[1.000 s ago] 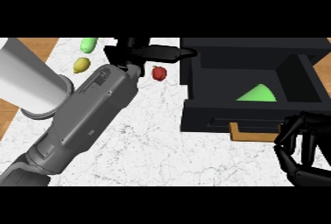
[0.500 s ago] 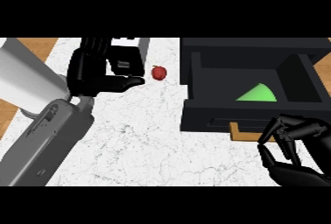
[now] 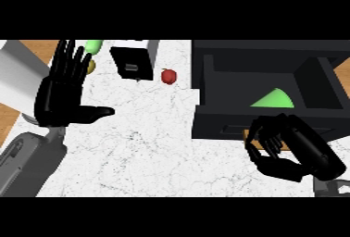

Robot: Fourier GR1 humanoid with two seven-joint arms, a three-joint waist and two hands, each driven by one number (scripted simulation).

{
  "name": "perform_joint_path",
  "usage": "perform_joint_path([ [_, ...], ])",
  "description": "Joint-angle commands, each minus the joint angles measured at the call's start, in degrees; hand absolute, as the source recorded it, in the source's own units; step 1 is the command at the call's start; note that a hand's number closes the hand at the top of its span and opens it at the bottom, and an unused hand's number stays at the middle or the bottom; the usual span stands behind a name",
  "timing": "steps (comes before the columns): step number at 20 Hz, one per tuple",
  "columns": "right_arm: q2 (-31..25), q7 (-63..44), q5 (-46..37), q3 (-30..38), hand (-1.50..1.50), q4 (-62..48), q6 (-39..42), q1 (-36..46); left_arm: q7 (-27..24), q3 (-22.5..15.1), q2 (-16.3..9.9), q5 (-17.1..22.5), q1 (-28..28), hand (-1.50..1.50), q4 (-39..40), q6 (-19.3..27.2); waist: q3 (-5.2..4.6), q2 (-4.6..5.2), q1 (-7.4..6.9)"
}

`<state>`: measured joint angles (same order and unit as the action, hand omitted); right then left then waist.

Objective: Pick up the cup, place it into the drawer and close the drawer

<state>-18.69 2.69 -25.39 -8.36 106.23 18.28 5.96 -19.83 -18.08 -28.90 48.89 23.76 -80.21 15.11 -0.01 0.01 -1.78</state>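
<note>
Counter (image 3: 157, 152), one: white marbled top, filling most of the head view; wood shows at the left and right margins

Drawer (image 3: 266, 85), one: black, pulled open at upper right, undivided inside; its far edge is cut off by the top of the view, and its front face is partly covered by the right hand

Pale cylinder (image 3: 17, 78), one: large, grey-white, at the left edge, cut off there; what it is cannot be told

Left hand (image 3: 61, 92), one: black, fingers straight and released, thumb out to the side, holding nothing; it hides part of the counter's left side

Right hand (image 3: 287, 148), one: black, fingers clenched inward just in front of the drawer's face; nothing visible inside the curl

Black box (image 3: 133, 62), one: dark upright object near the top centre, identity unclear

Cup (image 3: 273, 98), one: green, lying inside the drawer, only a wedge-shaped part showing

Small fruit-like items, three: a red one (image 3: 168, 76) beside the box, a green one (image 3: 94, 45) at the top, an olive one (image 3: 90, 65) half hidden behind the left fingers
</note>
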Motion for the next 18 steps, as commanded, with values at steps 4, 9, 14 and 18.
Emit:
perform_joint_path([
  [4,1.56,9.0,-12.95,-4.48,1.5,-17.31,-7.93,4.59,-0.55,5.55,-4.63,1.02,-8.14,-1.5,-1.07,-8.6,0.03,0.13,0.78],
  [9,3.26,9.47,-16.42,-3.13,-1.5,-28.22,-9.46,11.43,-2.09,8.72,-3.91,-0.23,-14.04,-1.5,-3.15,-11.54,0.02,0.08,0.99],
  [14,7.94,9.89,-22.12,-5.14,-1.5,-40.53,-13.98,16.18,-1.94,10.02,-2.55,-2.03,-16.82,-1.5,-3.94,-12.87,0.03,0.12,0.95],
  [18,8.66,13.13,-22.36,-2.26,-1.5,-50.96,-15.6,21.45,-4.14,12.18,-2.65,-1.89,-21.51,-1.5,-3.35,-18.96,0.03,0.2,0.59],
])
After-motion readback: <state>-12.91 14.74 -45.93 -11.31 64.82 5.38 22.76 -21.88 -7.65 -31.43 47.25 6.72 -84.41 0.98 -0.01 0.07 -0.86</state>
